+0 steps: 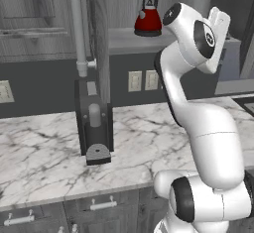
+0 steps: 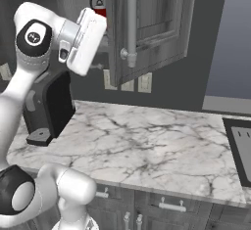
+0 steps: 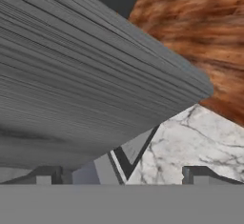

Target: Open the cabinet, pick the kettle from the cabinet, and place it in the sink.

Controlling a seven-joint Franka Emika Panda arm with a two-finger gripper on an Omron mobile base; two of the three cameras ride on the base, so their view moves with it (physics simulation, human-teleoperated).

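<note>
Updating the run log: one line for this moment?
cabinet: door open | kettle: on shelf, untouched | claw: open, empty

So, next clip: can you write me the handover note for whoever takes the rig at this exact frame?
Gripper: open, holding nothing, raised near the cabinet's open door in the hand view.
Dark grey wood-grain upper cabinet: doors already swung open, long silver bar handle facing out.
Small red dome-shaped kettle with black arched handle: upright on the cabinet shelf, untouched.
Black recessed sink: only its edge shows, at the right of the white marble counter.
Black coffee machine stands on the counter below the cabinet.
Done: cabinet opened.
Left: reach in, grasp the kettle, carry it to the sink, release.
</note>
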